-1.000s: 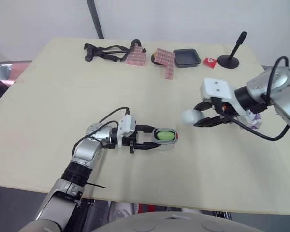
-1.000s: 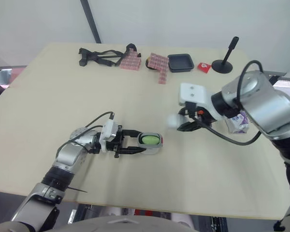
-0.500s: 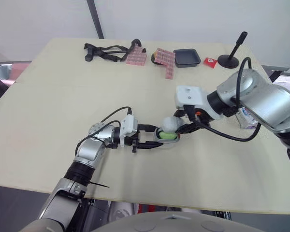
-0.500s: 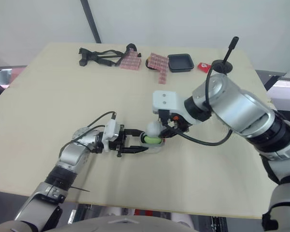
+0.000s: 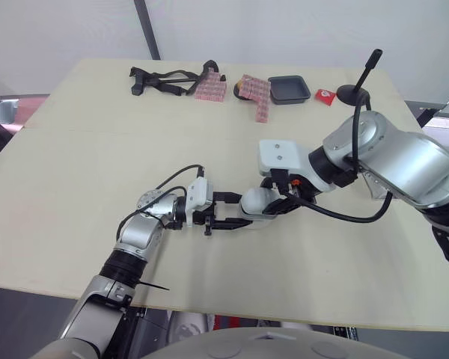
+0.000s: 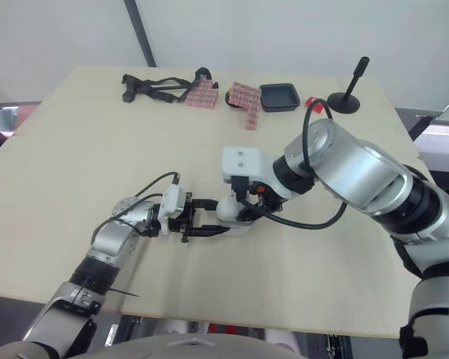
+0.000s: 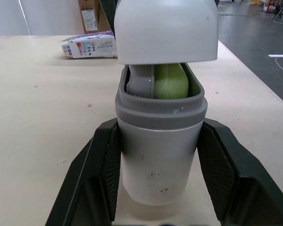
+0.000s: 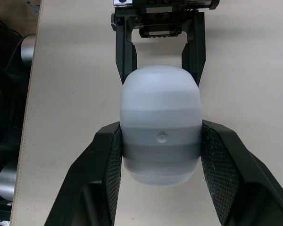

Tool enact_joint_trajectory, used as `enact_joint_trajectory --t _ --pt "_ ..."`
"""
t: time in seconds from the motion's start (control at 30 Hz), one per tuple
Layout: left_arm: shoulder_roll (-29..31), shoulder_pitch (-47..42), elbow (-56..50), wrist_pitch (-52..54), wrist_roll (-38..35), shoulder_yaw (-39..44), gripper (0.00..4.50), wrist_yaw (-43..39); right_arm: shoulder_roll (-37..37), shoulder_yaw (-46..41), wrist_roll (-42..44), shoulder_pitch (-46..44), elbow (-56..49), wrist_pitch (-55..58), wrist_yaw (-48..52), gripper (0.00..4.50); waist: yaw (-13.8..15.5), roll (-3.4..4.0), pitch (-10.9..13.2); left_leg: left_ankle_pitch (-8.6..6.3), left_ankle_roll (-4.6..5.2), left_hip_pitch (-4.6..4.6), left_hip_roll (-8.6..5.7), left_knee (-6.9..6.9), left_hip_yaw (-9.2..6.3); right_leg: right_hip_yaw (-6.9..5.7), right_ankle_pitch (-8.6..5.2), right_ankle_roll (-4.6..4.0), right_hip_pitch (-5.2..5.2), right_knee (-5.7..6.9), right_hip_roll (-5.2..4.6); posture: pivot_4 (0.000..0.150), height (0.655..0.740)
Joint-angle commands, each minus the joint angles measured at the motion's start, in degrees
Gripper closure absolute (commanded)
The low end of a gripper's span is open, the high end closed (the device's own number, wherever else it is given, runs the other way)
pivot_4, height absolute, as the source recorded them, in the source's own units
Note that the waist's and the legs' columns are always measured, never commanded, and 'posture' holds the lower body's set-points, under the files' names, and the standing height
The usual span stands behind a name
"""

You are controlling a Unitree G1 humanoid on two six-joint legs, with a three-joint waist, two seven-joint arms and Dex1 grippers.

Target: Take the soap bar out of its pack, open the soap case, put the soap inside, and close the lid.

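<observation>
We saw the left gripper (image 5: pixel 238 212) closed on the soap case (image 7: pixel 159 165), its two black ribbed fingers (image 7: pixel 104 165) pressed against the sides. The case was a rounded oblong tub of matte white plastic, lightly speckled, with a thick grey rim. It lay on the pale, smooth table (image 5: pixel 97 149) near the front middle. Inside it the soap bar (image 7: pixel 170 82) showed as a glossy green block beside a grey insert.

The right gripper (image 8: pixel 160 127) clasped the lid (image 8: pixel 160 136), a smooth white dome, between its own black fingers. The lid sat directly over the case. From the left wrist a gap remained between dome and rim, with the soap visible through it. The soap pack (image 7: pixel 88 44), a printed cardboard box, lay farther right on the table.

Half a second before, the lid had hung just above the right end of the case, with green soap plain from overhead. Now it covered the case and hid the green from above. A second before, the right gripper had held the lid well off to the right.
</observation>
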Motion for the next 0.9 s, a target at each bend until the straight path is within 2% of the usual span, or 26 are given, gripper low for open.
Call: enact_joint_trajectory --t 0.03,0.9 --pt "0.1 -0.2 0.0 -0.3 0.2 0.3 2.62 0.6 -0.3 0.6 0.8 -1.4 -0.6 0.2 -0.4 2.57 0.0 0.00 0.0 0.00 0.00 0.00 0.00 0.00 0.00 0.00 0.00 0.00 0.00 0.00 0.00 0.150 0.7400" --pt "0.4 0.3 -0.7 0.2 0.1 0.2 2.62 0.9 2.1 4.9 1.3 -1.7 2.0 1.6 -3.1 2.57 -0.2 -0.02 0.0 0.06 -0.11 0.20 0.00 -0.03 0.02 0.05 0.00 0.00 0.08 0.09 0.01 0.150 0.7400"
